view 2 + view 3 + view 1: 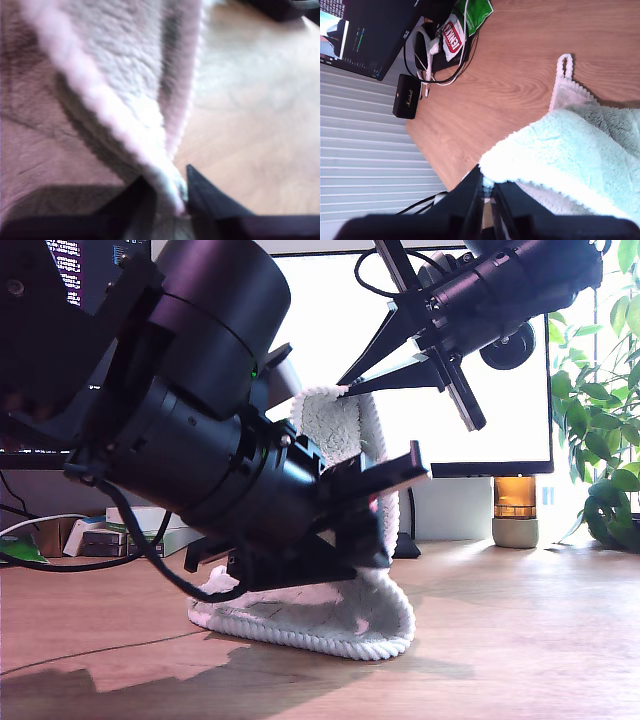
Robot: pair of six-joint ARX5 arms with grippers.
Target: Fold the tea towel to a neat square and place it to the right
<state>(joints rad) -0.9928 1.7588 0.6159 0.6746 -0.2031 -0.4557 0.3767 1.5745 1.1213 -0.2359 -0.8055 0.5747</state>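
Fluffy tea towel (345,615) in both tools

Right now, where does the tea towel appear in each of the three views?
Exterior view: the tea towel lies at centre on the wooden table, one edge lifted up before the monitor.
First wrist view: it fills most of the picture, pinched between the fingers.
Second wrist view: it is bunched at the fingers.
Shared landmark: the wooden table.

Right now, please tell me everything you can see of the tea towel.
The tea towel is fluffy off-white terry with a ribbed corded edge. Its lower part rests on the wooden table; one part is lifted upright. My first gripper and my second gripper each pinch an edge of it.
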